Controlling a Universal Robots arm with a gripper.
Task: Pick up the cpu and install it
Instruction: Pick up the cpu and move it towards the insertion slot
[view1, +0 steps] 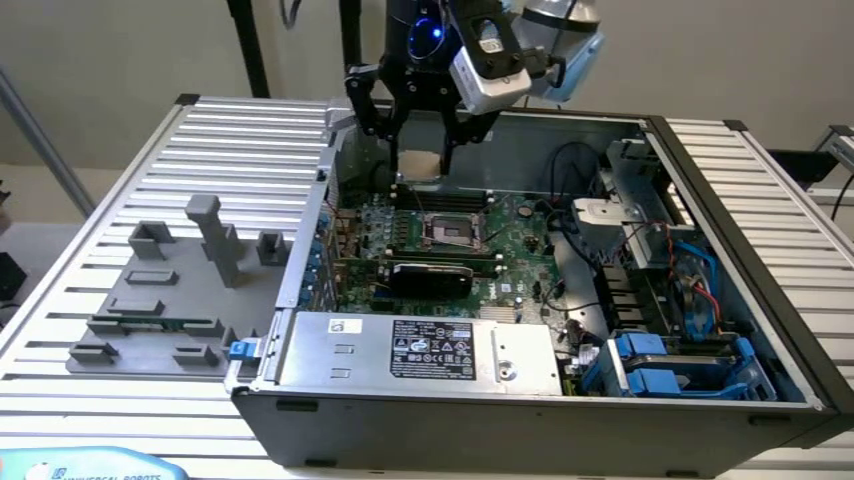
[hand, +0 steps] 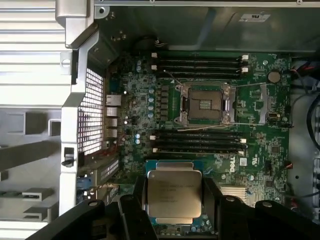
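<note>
Gripper (view1: 423, 168) hangs inside the open computer case (view1: 534, 420), jaws clamped on the cpu (view1: 422, 166) by two opposite edges, silver top up. The cpu (hand: 173, 196) is in the air, well above the socket (view1: 447, 232) and touching nothing but the jaws. Socket (hand: 205, 103) is open and bare, its frame and wire lever swung clear. In the wrist view the chip sits off the socket's centre, past the memory slots (hand: 197, 142) beside the socket, so I judge it's not lined up.

Risks:
- Coming down offset or rotated relative to the socket could bend the contacts or land a corner on the frame.
- It's only an edge grip, so a slip would drop the chip on the motherboard (hand: 260, 145) beside the socket.
- The lever wire by the socket could snag a jaw.
</note>
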